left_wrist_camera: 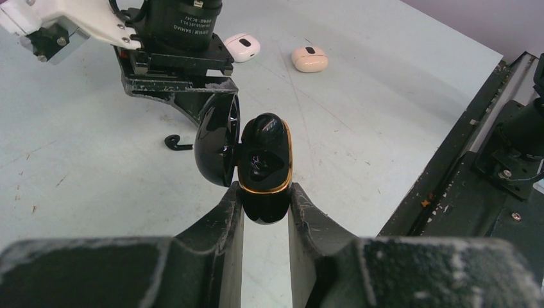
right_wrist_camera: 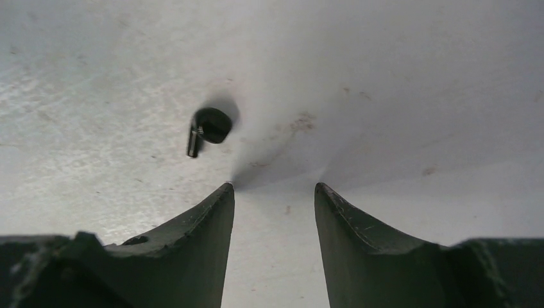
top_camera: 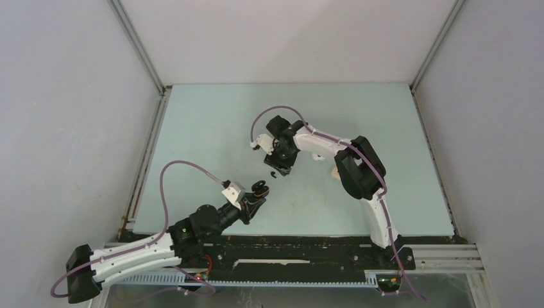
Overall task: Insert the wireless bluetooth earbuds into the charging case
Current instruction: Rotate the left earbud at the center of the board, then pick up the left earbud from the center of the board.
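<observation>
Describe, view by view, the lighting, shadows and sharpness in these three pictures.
Top external: even, diffuse light on the table, only faint shadows. Left wrist: glossy highlights on the black charging case; the left end effector in the foreground looks soft. Right wrist: the right end effector casts a broad shadow; the black earbud is a little blurred.

The lower end of the black charging case (left_wrist_camera: 264, 160) is hidden between the fingers of the left gripper (left_wrist_camera: 264, 196). Its open hollow is dark, so what lies inside cannot be told. From above, the black earbud (top_camera: 272, 173) just beside the right gripper (top_camera: 281, 165) is only a speck. In the right wrist view it lies ahead-left of the fingers, a little blurred, perhaps on its side.
</observation>
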